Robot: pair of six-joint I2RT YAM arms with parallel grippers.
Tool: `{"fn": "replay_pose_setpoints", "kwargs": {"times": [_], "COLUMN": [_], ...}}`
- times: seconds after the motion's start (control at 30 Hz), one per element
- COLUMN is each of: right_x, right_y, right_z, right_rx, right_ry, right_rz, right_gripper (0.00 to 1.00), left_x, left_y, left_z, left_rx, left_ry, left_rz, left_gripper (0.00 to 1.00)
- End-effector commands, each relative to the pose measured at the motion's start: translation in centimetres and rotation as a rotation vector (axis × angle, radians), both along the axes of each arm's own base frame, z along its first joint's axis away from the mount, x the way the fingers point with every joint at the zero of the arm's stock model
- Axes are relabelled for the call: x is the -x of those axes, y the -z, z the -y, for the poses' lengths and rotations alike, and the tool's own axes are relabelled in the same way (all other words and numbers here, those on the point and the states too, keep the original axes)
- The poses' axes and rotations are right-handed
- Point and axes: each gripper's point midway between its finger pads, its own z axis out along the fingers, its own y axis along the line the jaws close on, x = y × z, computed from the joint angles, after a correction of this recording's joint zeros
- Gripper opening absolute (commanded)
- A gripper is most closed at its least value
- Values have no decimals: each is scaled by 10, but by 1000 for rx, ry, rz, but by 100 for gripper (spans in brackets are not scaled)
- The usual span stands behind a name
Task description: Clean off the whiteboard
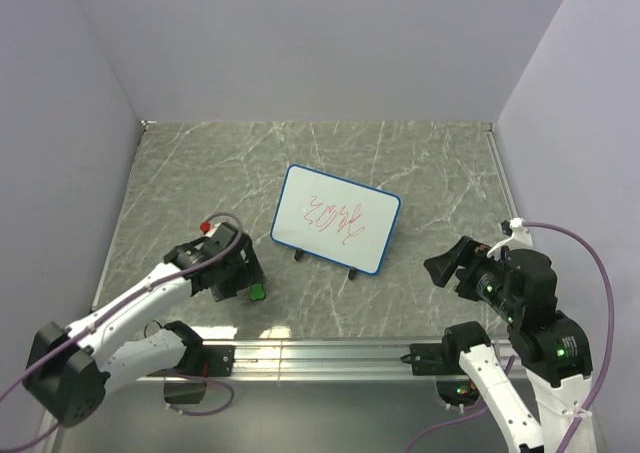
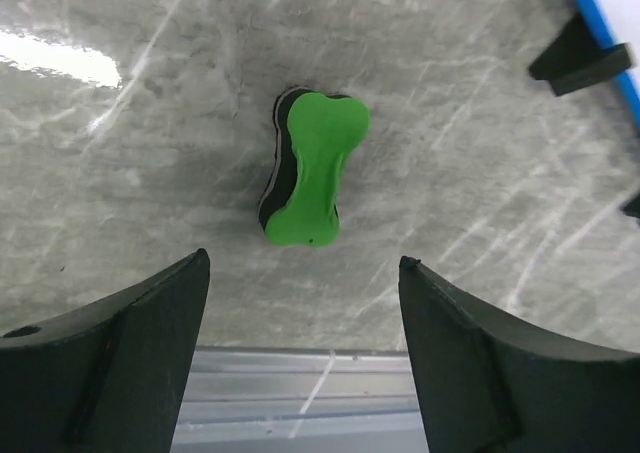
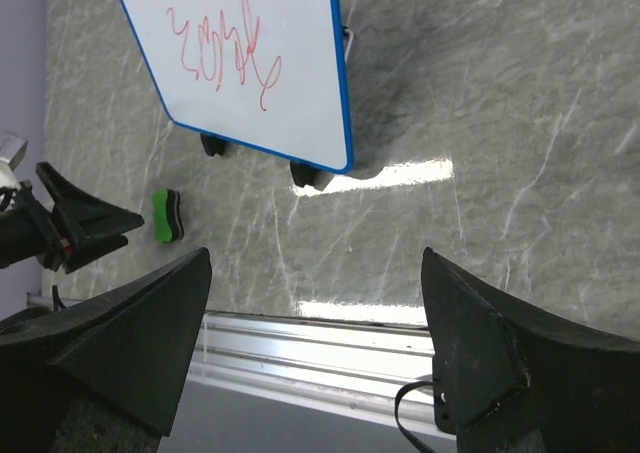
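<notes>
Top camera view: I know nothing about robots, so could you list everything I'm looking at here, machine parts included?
whiteboard: one, white with a blue frame, propped at a tilt mid-table
scribble: one, red, on the whiteboard's face
feet: two showing, black, under the whiteboard's near edge
eraser: one, green top over a black pad, lying on the table just ahead of the left gripper
table: one, grey marbled
rail: one, silver metal, along the table's near edge
cables: two, purple, one looping off each arm
left gripper: one, black, open, poised above the eraser
right gripper: one, black, open, off to the right, facing the whiteboard
</notes>
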Motion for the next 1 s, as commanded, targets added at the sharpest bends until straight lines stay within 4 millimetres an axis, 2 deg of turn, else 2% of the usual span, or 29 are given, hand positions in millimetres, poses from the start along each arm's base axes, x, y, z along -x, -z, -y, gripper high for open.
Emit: {"fn": "replay_pose_setpoints", "kwargs": {"times": [0.0, 0.17, 0.33, 0.57, 0.7, 0.8, 0.83, 0.87, 0.93, 0.97], "right_x": [-3, -3, -3, -14, -29, -47, -52, -58, -67, -78], "right_y": [1, 1, -2, 0, -7, -20, -35, -40, -40, -41], "right_z": [3, 9, 14, 14, -2, -27, -43, -51, -65, -73], "right_rx": [24, 57, 77, 86, 49, -42, -109, -139, -190, -227], "right_ry": [8, 25, 43, 53, -8, -93, -159, -189, -238, -262], "right_rz": [-8, -12, -11, -22, -5, 39, 93, 109, 117, 119], "right_gripper": [92, 92, 92, 92, 92, 93, 94, 95, 96, 97], "left_x": [-23, -35, -36, -36, -32, -26, -24, -21, -16, -13], "left_y": [-9, 3, 24, 42, 48, 54, 56, 61, 64, 66], "left_z": [13, 14, 15, 16, 16, 18, 19, 19, 22, 22], "left_rx": [-11, -71, -102, -125, -122, -97, -86, -83, -60, -57], "left_ry": [-50, -15, 13, 35, 43, 54, 58, 61, 79, 84], "left_rz": [64, 64, 32, 4, -6, -21, -28, -36, -51, -57], "left_gripper": [80, 69, 65, 50, 42, 34, 33, 25, 22, 12]}}
